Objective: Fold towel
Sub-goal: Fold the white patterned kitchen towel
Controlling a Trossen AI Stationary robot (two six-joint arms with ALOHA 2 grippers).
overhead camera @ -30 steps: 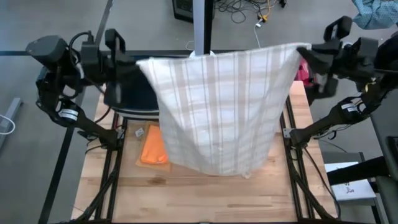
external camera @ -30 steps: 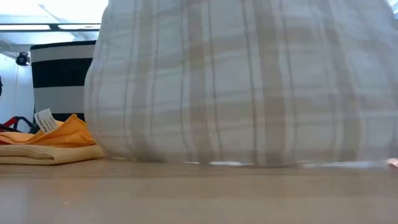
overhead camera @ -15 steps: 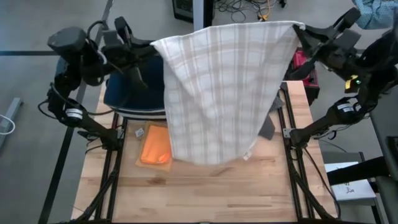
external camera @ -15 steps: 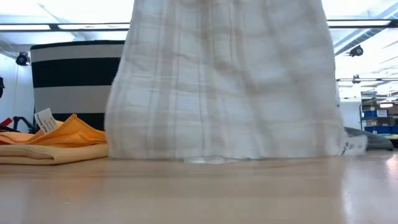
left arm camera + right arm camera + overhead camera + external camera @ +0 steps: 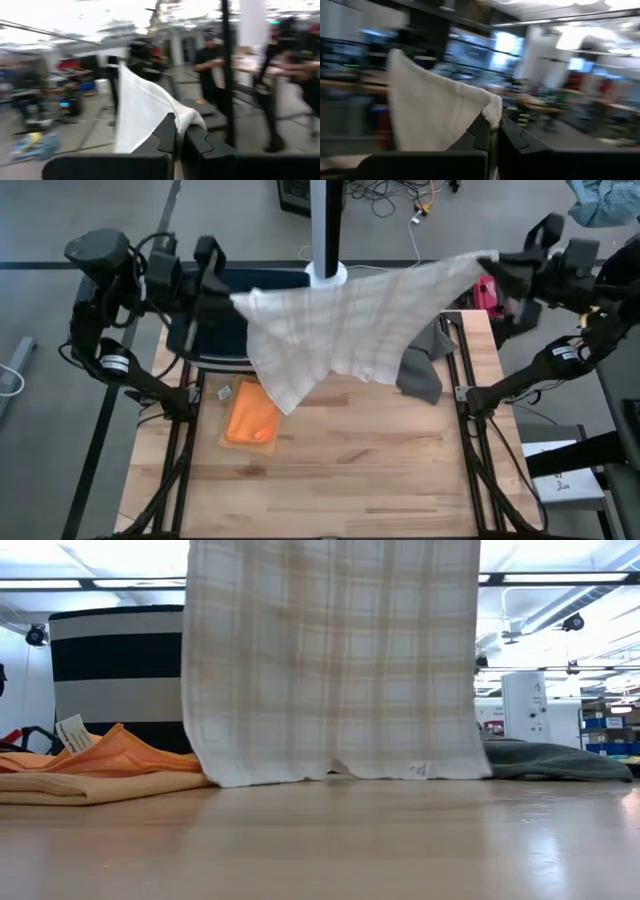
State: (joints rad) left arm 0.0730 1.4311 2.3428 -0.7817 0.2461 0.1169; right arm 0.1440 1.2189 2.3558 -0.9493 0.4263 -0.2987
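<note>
- The plaid towel is up in the air over the far half of the wooden table, stretched from side to side between the two arms.
- Left gripper is clamped on one top corner, right gripper pinched tight on the other; each wrist view shows the cloth bunched between closed fingers.
- From above, the towel's long axis runs left to right, top edge taut, with the loose cloth trailing to a point toward the orange cloth.
- At table height it hangs like a flat curtain, its bottom hem at about the level of the tabletop; whether it touches, I can't tell.
- The low view shows the striped bin behind; a grey cloth lies to the right.
</note>
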